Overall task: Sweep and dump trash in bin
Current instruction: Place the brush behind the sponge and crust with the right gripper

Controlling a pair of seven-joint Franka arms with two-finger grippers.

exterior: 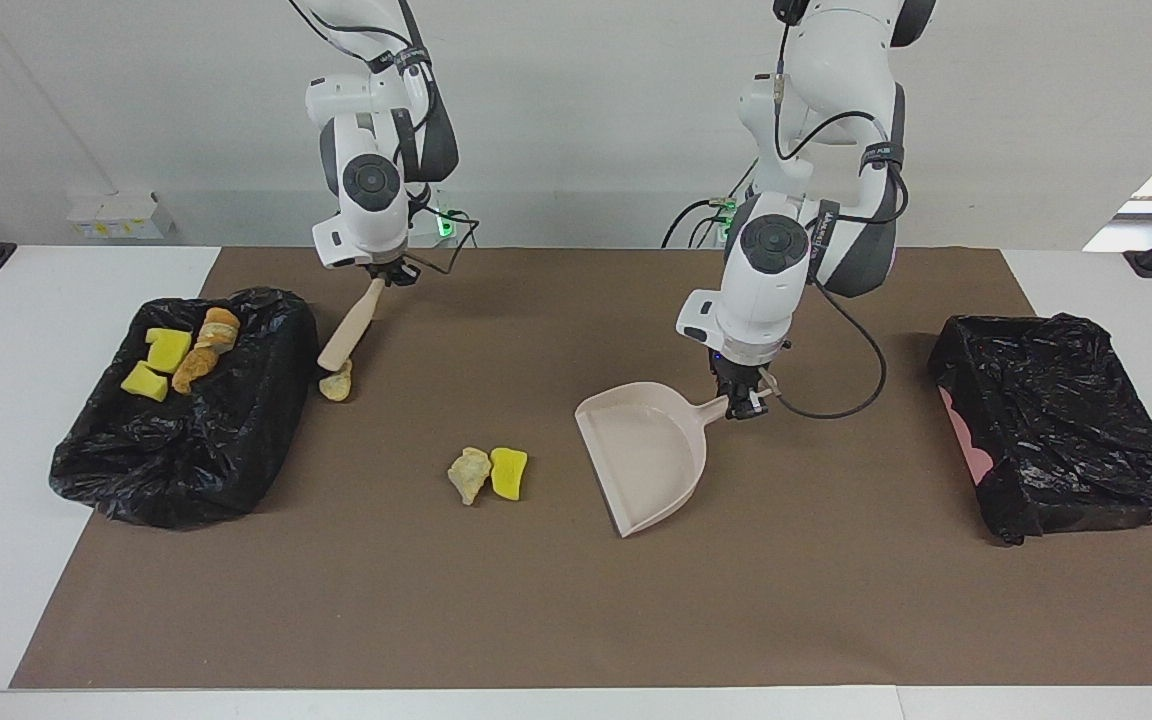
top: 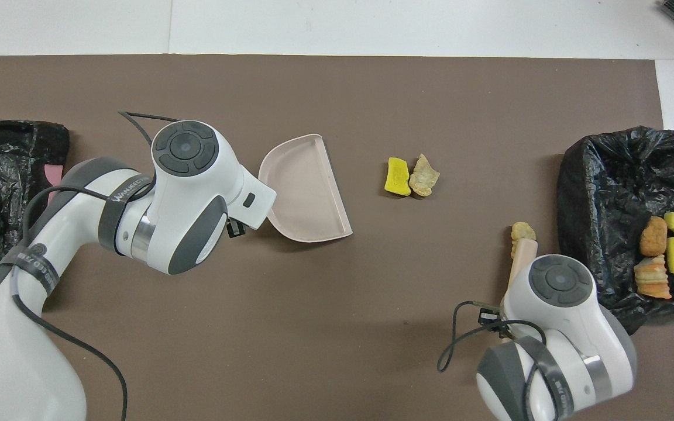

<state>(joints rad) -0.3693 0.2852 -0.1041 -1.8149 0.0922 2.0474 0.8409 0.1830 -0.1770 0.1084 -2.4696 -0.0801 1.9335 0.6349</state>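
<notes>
My right gripper [exterior: 383, 272] is shut on the beige brush [exterior: 348, 330], whose lower end touches a pale lump of trash [exterior: 337, 381] beside the black-lined bin [exterior: 236, 440]. In that bin lie yellow sponge pieces [exterior: 168, 349] and brownish lumps [exterior: 198, 365]. My left gripper [exterior: 741, 398] is shut on the handle of the beige dustpan [exterior: 646, 455], which rests on the mat. A pale lump [exterior: 470, 474] and a yellow sponge piece [exterior: 509, 472] lie together between dustpan and bin. From overhead, the brush [top: 521, 257] and lump [top: 522, 231] show beside the right wrist.
A second black-lined bin [exterior: 1056, 420] stands at the left arm's end of the table. The brown mat [exterior: 576, 600] covers most of the table. Cables hang from both wrists. A small white box [exterior: 121, 213] sits by the wall.
</notes>
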